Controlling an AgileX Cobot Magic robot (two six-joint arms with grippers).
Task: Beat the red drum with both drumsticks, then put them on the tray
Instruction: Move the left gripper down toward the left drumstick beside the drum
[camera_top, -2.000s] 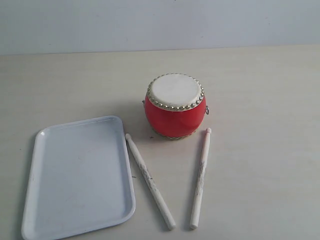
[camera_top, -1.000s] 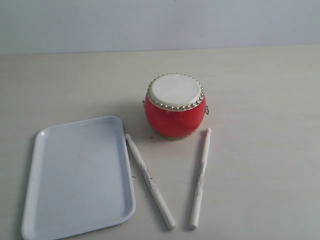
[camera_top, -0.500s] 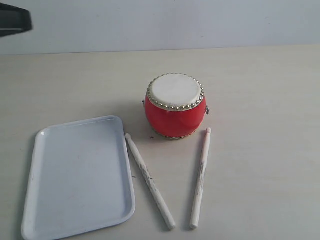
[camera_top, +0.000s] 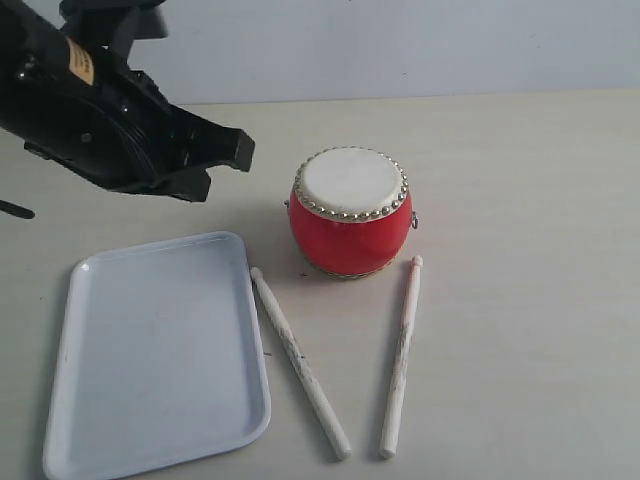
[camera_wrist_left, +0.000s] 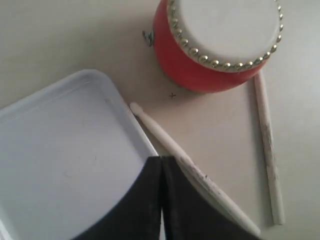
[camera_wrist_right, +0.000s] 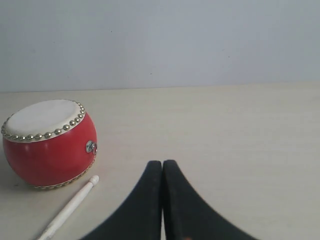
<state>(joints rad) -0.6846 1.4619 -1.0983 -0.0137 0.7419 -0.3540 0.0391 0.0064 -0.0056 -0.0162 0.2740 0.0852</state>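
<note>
Pressed-together tips of left gripper (camera_wrist_left: 161, 159) hover over tray (camera_wrist_left: 65, 145) rim and near drumstick (camera_wrist_left: 170, 142), which lie close together. The red drum (camera_wrist_left: 200, 75) blocks ahead. For right gripper (camera_wrist_right: 162, 162), bare table (camera_wrist_right: 240, 135) ahead; drum and other drumstick (camera_wrist_right: 70, 205) sit off to one side.

Likely a lab: black robot arm (camera_top: 100, 110) above bare tabletop (camera_top: 520, 200).

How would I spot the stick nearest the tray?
Find the glossy red barrel drum; two slim pale wooden sticks lie near it. The tray-side stick slants close beside the flat white plastic tray, while the other stick lies clear of it.
</note>
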